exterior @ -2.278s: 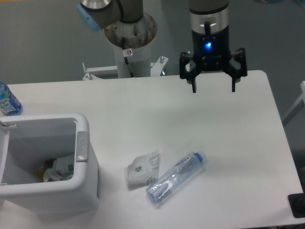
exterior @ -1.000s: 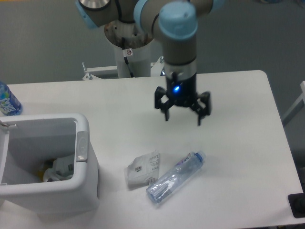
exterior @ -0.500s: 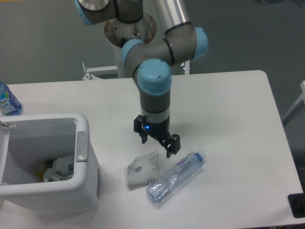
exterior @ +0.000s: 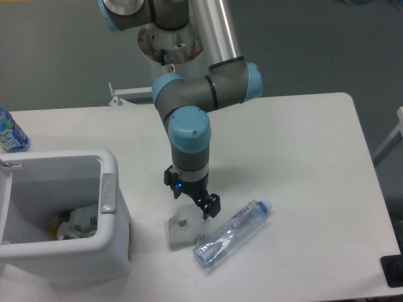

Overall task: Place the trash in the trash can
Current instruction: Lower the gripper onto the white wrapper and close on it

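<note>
We see the white packet (exterior: 182, 228) lying flat on the table (exterior: 302, 145), a little right of the trash can (exterior: 107, 239), with the gripper (exterior: 192, 199) down over its far edge. The fingers stand spread over that edge, and we cannot tell whether they touch it. The packet's grey print is too small to read, and the gripper hides part of it.

Just right of the packet, touching its near right corner, the clear bottle (exterior: 230, 234) lies on its side, its pale blue cap (exterior: 265, 205) pointing far and right. Its label shows faint marks that we cannot read.

The trash can stands at the near left, open, a grey button (exterior: 108, 193) on its rim. Inside lie crumpled white and yellow scraps (exterior: 74, 224), hard to make out. At the far left edge a bottle with a bright blue label (exterior: 9, 133) is cut off by the frame.
</note>
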